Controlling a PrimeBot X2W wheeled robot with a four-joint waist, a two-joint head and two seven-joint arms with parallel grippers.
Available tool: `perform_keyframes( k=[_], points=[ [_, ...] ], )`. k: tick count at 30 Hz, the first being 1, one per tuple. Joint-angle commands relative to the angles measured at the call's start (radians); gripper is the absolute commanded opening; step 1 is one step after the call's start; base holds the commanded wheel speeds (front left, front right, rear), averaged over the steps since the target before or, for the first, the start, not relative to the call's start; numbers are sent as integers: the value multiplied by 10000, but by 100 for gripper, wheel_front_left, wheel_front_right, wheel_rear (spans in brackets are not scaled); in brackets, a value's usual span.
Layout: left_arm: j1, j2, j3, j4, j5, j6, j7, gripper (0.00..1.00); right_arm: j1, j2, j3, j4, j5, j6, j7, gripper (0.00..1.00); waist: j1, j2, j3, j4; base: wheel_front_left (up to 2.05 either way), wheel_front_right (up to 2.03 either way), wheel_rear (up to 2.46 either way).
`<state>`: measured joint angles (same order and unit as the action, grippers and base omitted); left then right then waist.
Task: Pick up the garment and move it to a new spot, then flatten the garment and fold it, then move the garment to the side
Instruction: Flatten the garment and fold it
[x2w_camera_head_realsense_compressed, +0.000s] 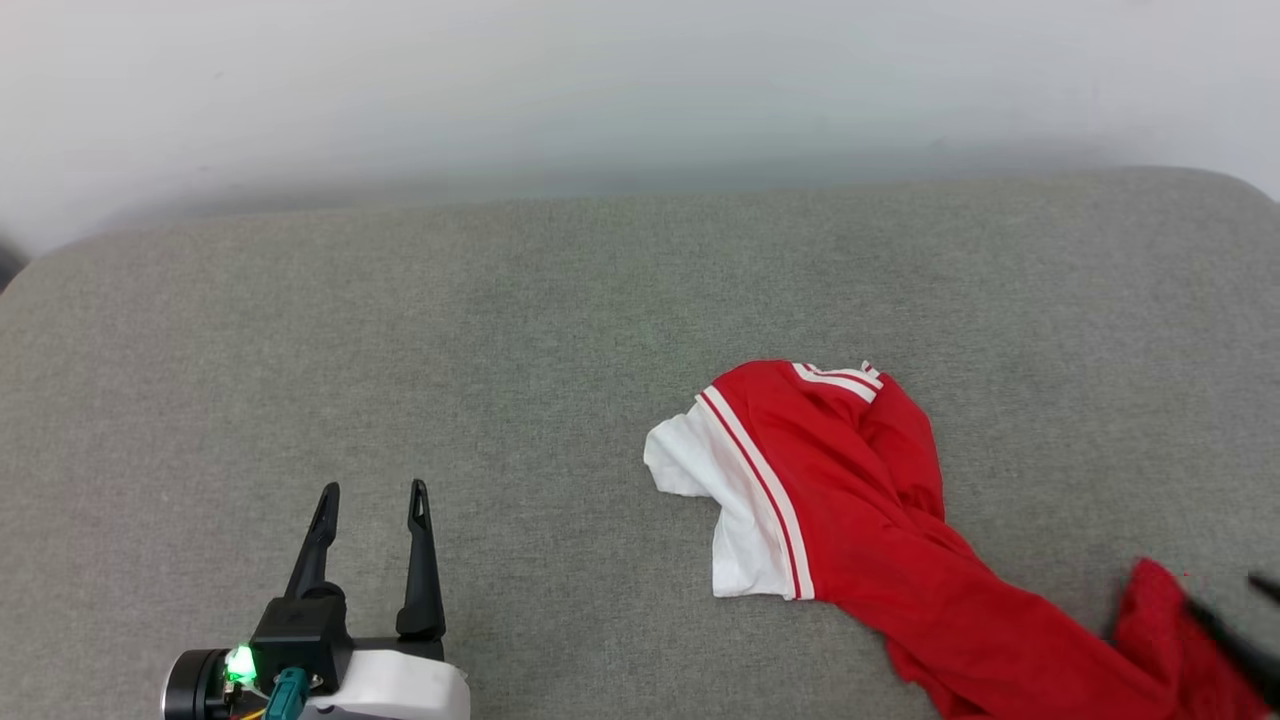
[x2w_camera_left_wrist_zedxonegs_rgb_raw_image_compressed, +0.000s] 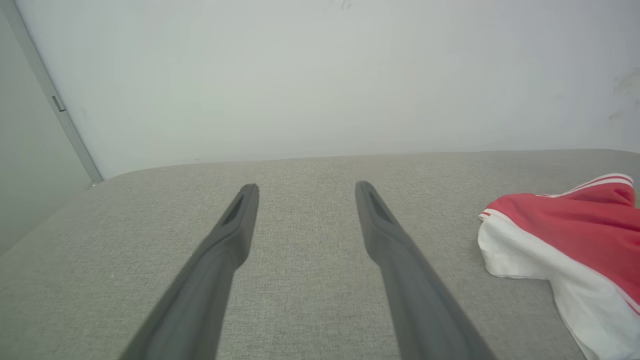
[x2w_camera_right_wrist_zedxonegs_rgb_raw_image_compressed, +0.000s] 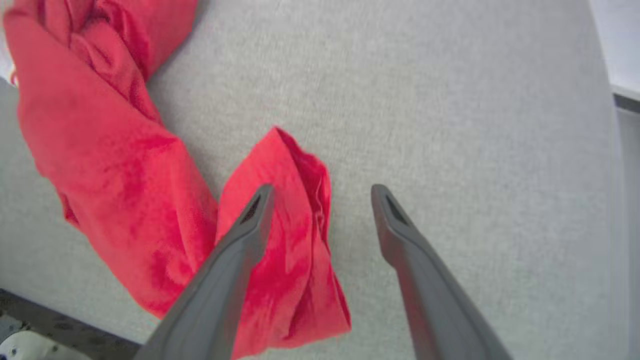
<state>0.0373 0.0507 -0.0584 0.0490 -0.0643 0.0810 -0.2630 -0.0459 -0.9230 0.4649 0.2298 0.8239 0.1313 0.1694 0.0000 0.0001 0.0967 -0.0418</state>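
Note:
The garment lies crumpled on the grey padded surface, right of centre. It is red, with a white sleeve and striped trim facing left, and a twisted red tail runs off to the lower right. My right gripper hovers blurred over that tail end. In the right wrist view the right gripper stands open, and a loose fold of the garment lies under its left finger, not pinched. My left gripper is open at the lower left, well clear of the cloth. The left gripper holds nothing, with the garment off to its right.
A pale wall rises behind the surface. The surface's rounded corners show at the far left and far right. Its near edge shows in the right wrist view, with a dark rail and part of my white base below. Bare grey fabric spreads left of the garment.

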Motion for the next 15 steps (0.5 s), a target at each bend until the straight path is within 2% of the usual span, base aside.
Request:
perform_keyframes(
  k=[1,5,10,15],
  points=[
    [63,31,52,-16,75,-56,-26,100,80,223,-528,-165,-373,-10,-378,100,0,-1,-84,-45,0,0,0],
    [-170,172,128,-42,231,-194,-26,100,91,1244,-2279,-664,-1772,-9,-1428,100,0,-1,-179,-88,0,0,0],
    [-659,459,185,147,350,-453,-26,100,345,3308,-4083,-1759,-3776,-10,-2529,100,0,-1,-253,-93,0,0,0],
    [-1535,805,72,468,458,-796,-26,100,793,5405,-4972,-2797,-5198,-10,-3370,100,0,-1,-263,-74,0,0,0]
  ],
)
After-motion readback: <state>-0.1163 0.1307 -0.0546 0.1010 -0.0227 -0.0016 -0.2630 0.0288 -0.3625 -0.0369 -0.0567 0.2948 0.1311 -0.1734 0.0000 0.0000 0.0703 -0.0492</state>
